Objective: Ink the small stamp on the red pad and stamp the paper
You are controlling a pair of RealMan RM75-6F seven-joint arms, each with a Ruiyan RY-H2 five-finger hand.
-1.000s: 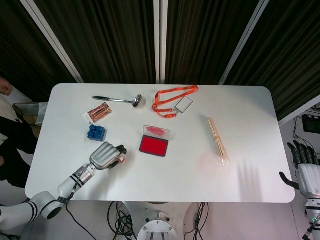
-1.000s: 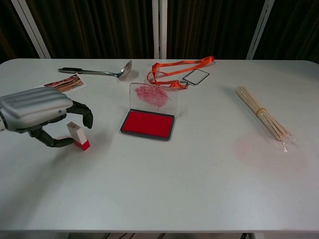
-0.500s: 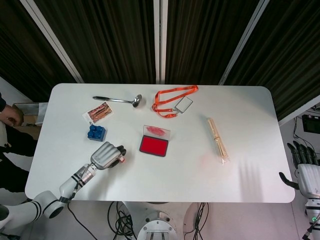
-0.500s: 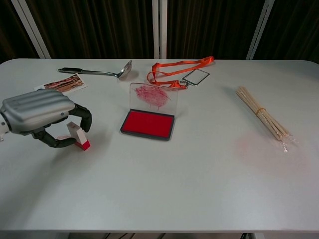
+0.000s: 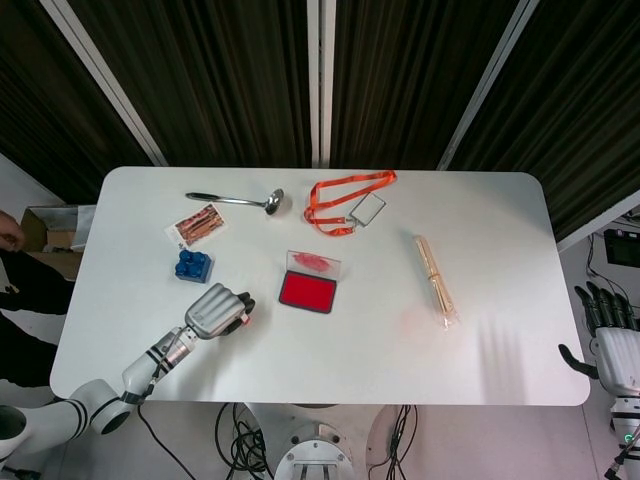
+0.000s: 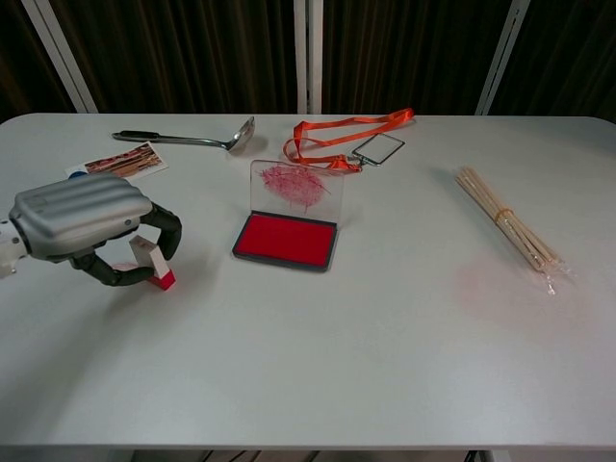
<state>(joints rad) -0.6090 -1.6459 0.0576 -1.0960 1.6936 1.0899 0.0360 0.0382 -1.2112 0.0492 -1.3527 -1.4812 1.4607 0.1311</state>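
Observation:
The small stamp, a white block with a red base, lies tilted on the table at the front left; only a speck of it shows in the head view. My left hand arches over it, fingers and thumb curled around the stamp without lifting it. The red ink pad stands open a little to the right, its clear lid upright and smeared red. My right hand hangs off the table's right edge, fingers spread, holding nothing. A printed card lies at the back left.
A blue brick sits just behind my left hand. A ladle and an orange lanyard with a badge holder lie along the far side. A bundle of wooden sticks lies at the right, by a faint pink smear.
My left hand has slid a little to the right, closer around the stamp. The stamp itself has not moved. The right hand stays still.

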